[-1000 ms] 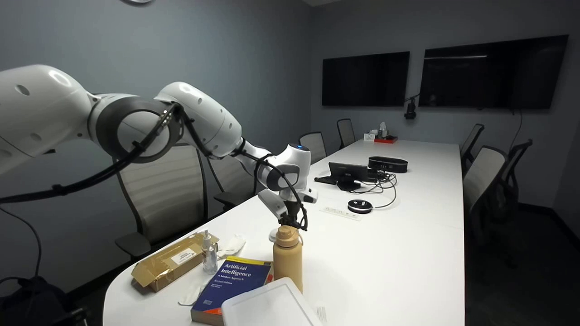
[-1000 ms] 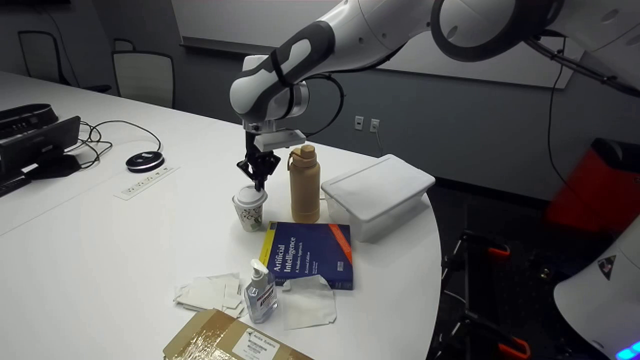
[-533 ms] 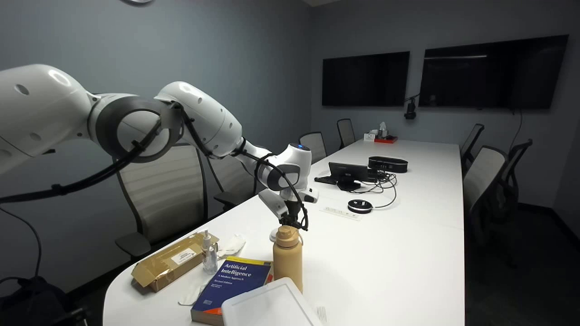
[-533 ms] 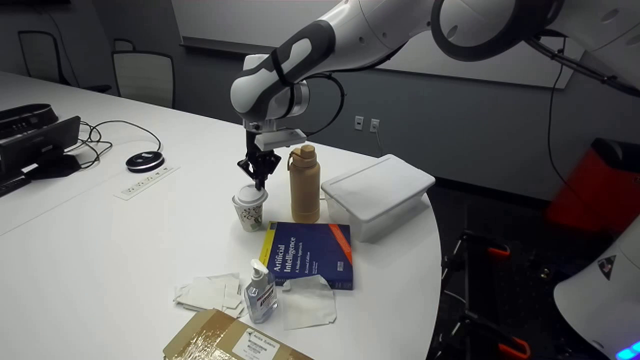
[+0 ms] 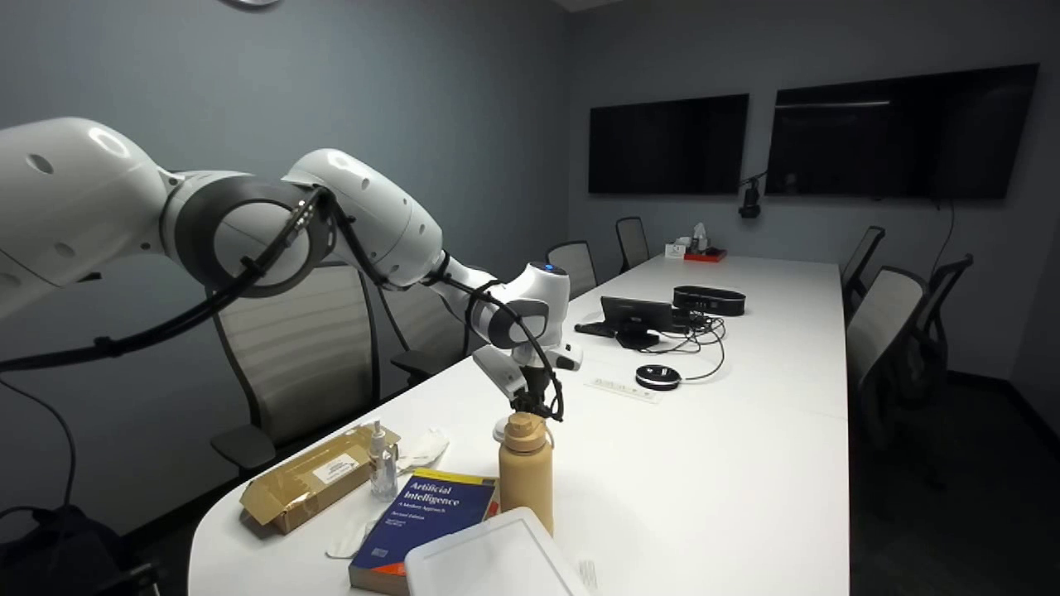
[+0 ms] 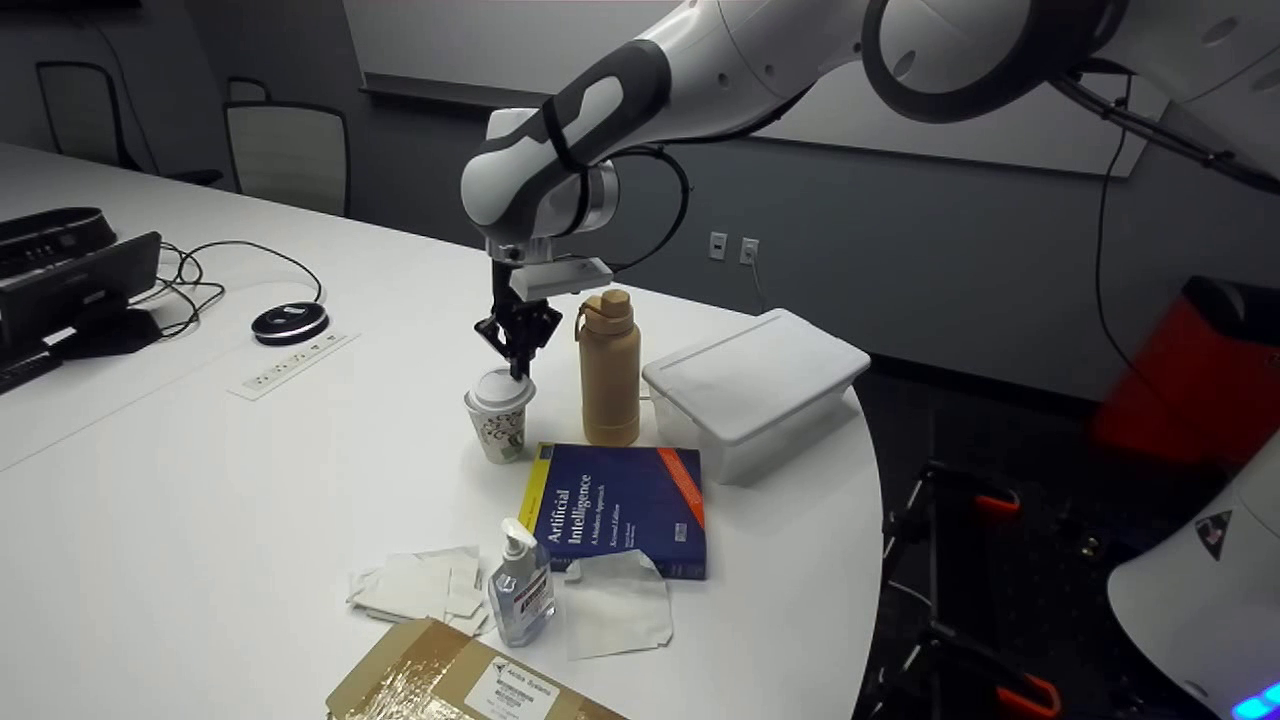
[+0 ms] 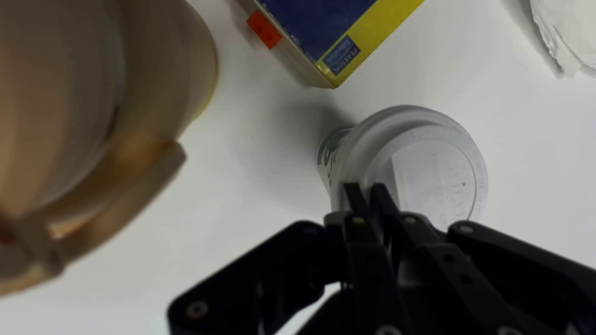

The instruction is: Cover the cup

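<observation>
A long white table bears the whole arrangement. The white and dark-grey robot arm reaches over it from two o'clock in an exterior view, where the clock directions below are also read. A rectangular plastic storage box with a white top stands near the table's curved edge. Well apart from it, toward half past seven, lies a brown cardboard box with a white label. Between the two lies a thick blue textbook with a yellow strip. A tall tan cylindrical bottle stands upright at the book's twelve o'clock edge. Toward ten o'clock from it the black two-fingered gripper points downward, nearly closed. A clear pump bottle stands toward eight o'clock from the book.

The task's small white paper cup, leaf-patterned, stands upright at ten o'clock from the book. A round white plastic lid covers its mouth; whether fully pressed down cannot be told. The fingertips, a narrow slit apart, nip the lid's raised rim.
</observation>
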Available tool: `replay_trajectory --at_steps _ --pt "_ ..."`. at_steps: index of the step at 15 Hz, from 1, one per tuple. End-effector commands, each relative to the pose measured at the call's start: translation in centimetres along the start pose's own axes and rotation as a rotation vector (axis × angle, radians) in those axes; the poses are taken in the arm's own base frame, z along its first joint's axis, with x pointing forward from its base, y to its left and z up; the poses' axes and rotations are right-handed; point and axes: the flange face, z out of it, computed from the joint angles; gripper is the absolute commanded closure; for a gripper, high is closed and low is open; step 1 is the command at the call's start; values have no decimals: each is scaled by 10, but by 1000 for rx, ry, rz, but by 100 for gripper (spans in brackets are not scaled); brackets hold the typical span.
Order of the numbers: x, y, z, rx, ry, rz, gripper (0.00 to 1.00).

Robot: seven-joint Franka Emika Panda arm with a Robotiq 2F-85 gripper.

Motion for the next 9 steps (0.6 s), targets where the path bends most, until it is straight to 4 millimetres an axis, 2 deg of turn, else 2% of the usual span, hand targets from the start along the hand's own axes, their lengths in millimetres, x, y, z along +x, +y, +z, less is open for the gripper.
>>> replay_trajectory --at_steps 1,9 --pt "-1 -4 -11 4 11 18 98" --pt "3 -6 -12 9 16 13 98"
